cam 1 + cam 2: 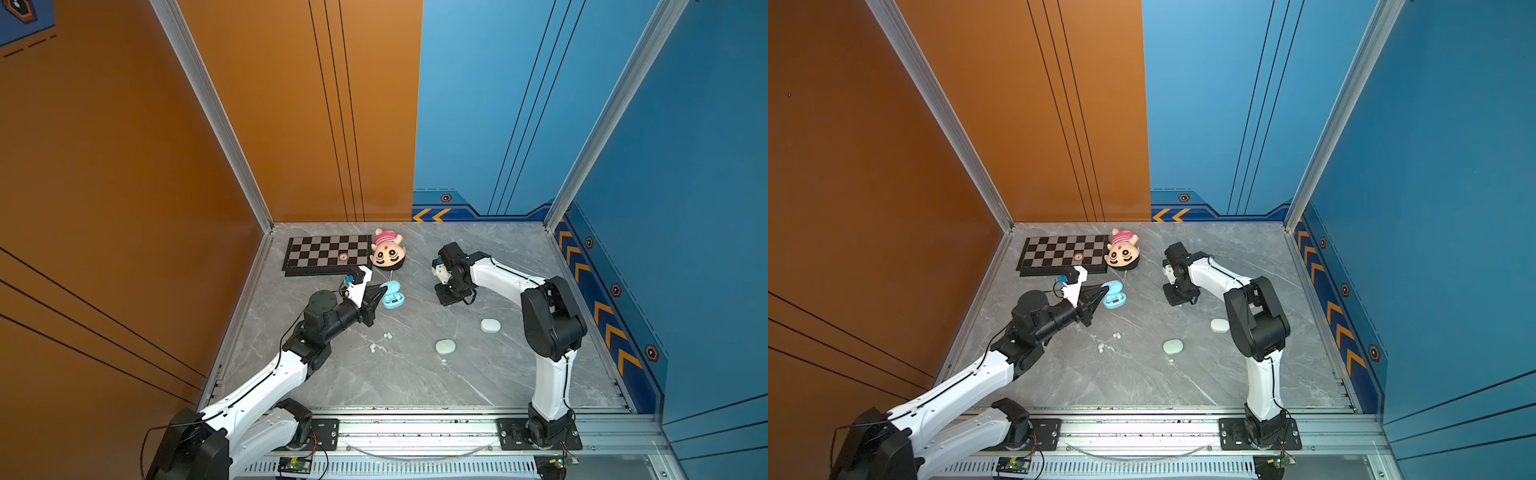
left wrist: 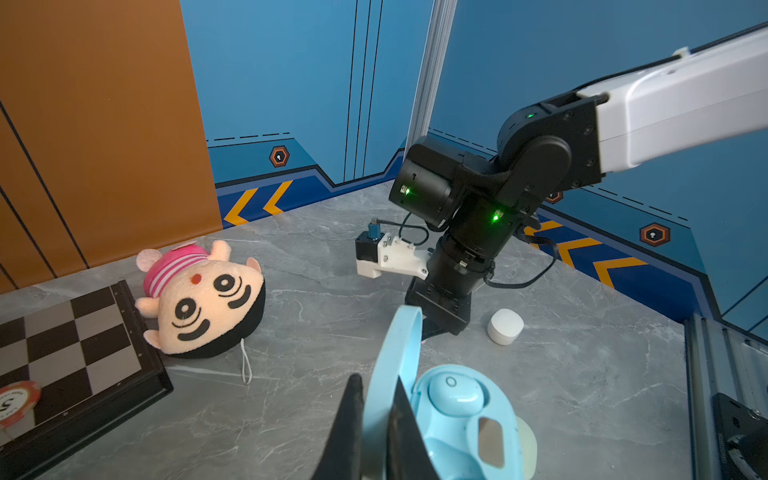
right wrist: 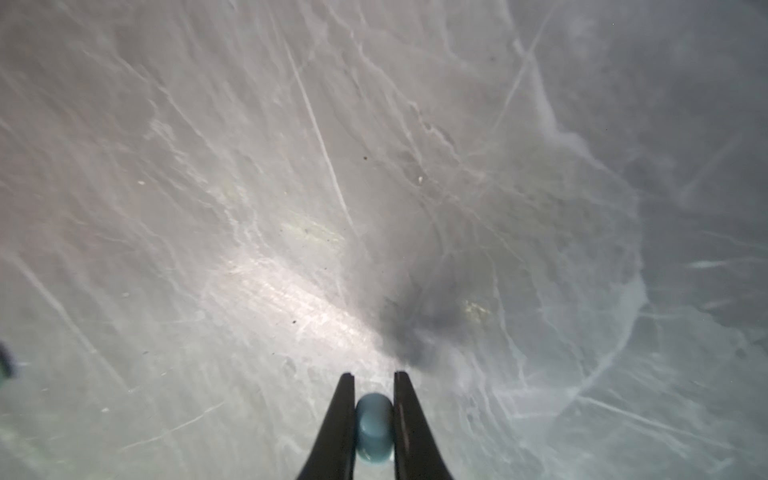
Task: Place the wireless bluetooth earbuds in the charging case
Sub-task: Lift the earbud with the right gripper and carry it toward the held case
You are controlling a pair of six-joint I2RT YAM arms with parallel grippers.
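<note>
Blue earbud [image 3: 374, 428] clamped inside right pincer [image 3: 374, 375] (just behind its tips).

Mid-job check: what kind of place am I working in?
Probably a purpose-built robot training cell, not a home: printed orange and blue wall panels on aluminium framing, two arms bolted to a rail along a marble-look tabletop, and unrelated props, a chessboard and plush head, near the open blue charging case.

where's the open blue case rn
Left of centre in both top views, the open blue case sits just in front of the plush head, its raised lid pinched in the left gripper's jaws.
</note>
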